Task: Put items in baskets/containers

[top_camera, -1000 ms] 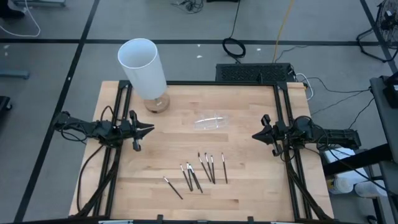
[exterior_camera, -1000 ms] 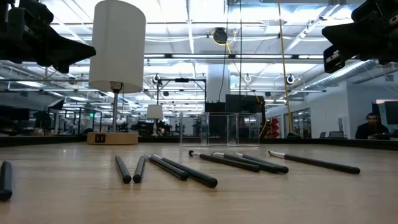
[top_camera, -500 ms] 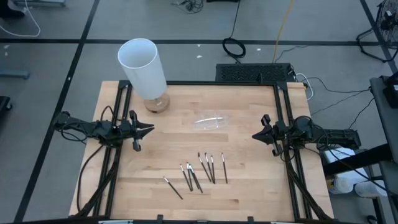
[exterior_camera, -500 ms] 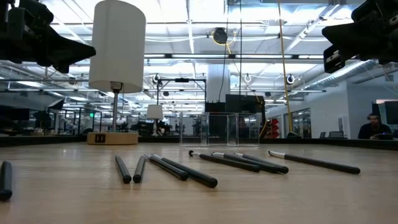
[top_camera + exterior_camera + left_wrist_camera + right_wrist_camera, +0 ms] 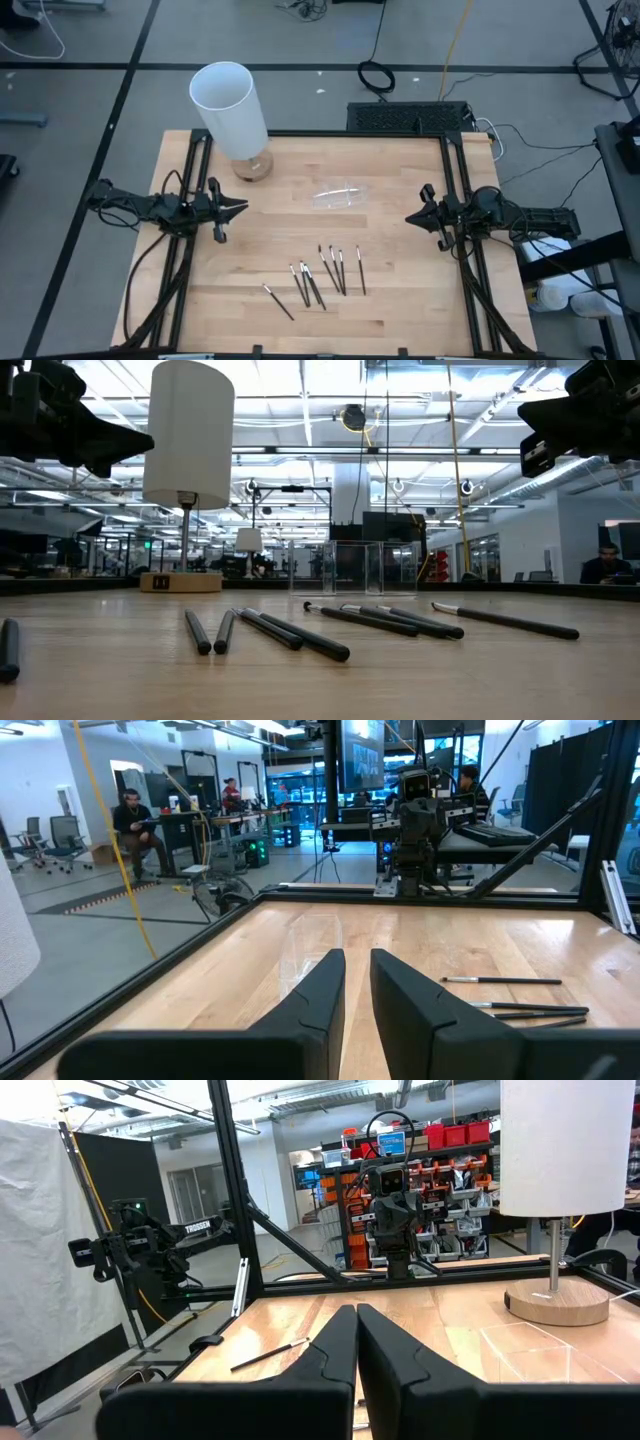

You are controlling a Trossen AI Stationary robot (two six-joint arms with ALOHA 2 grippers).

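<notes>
Several thin dark sticks with pale tips (image 5: 320, 275) lie flat and loose on the wooden table toward its near edge, and they also show in the low view (image 5: 300, 632). The clear plastic tray (image 5: 340, 194) rests on the table beyond them, faint in the low view (image 5: 350, 568). My left gripper (image 5: 240, 209) hovers at the table's left edge, its fingers (image 5: 357, 965) a narrow gap apart. My right gripper (image 5: 410, 218) hovers at the right edge, shut (image 5: 357, 1315). Both are well away from the sticks and the tray.
A tall white cylinder (image 5: 230, 105) stands on a round wooden base (image 5: 252, 167) at the far left corner. A black frame (image 5: 455, 180) borders the table's sides. Bare wood lies between the two grippers and around the tray. A person (image 5: 605, 560) sits in the room beyond.
</notes>
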